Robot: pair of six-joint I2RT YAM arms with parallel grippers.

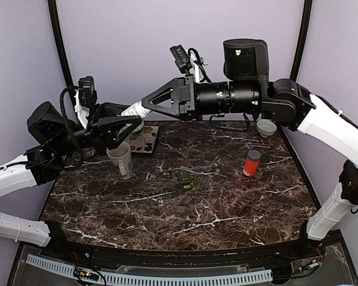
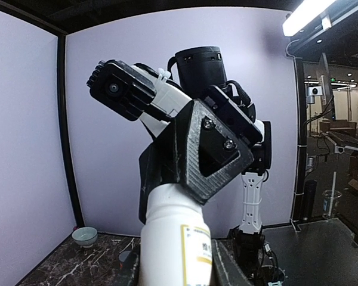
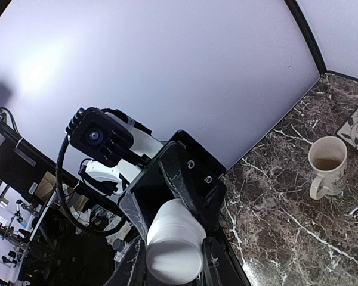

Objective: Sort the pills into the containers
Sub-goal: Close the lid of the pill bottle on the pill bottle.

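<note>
Over marble table (image 1: 227, 202), left hand (image 1: 130, 123) and right hand (image 1: 145, 102) clamp white bottle (image 1: 136, 110).

White pill bottle (image 1: 135, 110) with a yellow-edged label, up in the air, tipped sideways over the back left of the table (image 1: 227, 202). Beige mug (image 1: 120, 159) upright far below it. Small green bits (image 1: 189, 180) mid-table, unclear. Red tub (image 1: 251, 162) with grey cap, upright, right. Grey bowl (image 1: 266, 126) back right.

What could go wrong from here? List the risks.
1. The left gripper and right gripper both clamp the white bottle in mid-air, tilted; if it opens there, its contents could spill onto the table.
2. The mug stands far below the left gripper; a deep dip might knock it.
</note>
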